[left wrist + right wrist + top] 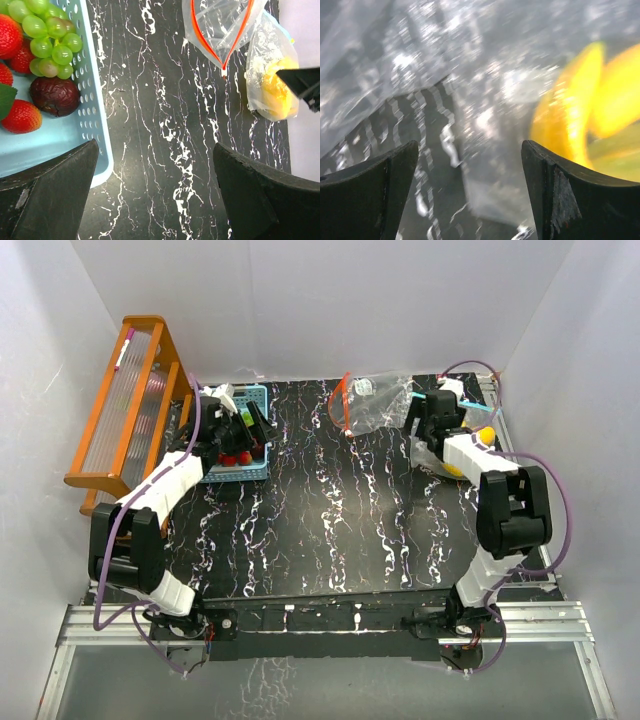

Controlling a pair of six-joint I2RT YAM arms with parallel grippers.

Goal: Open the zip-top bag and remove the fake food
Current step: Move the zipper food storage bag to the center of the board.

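Several strawberries [20,116] + grapes [50,45] in blue basket [92,107]; yel. fruit [275,92] in bag [215,27]

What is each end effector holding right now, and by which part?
Nothing is held. The left end effector is open beside the basket; the right end effector is open, facing the zip-top bag without clamping it.

Clear zip-top bag [378,405], red-orange zip gaping open, lies crumpled right of centre at the back of the table [330,530]. Yellow fruit [274,92] sits inside another bag, behind the plastic. Green grapes [50,40], red strawberries [22,116] and a dark wrinkled fruit [55,95] lie in the blue basket [95,115].
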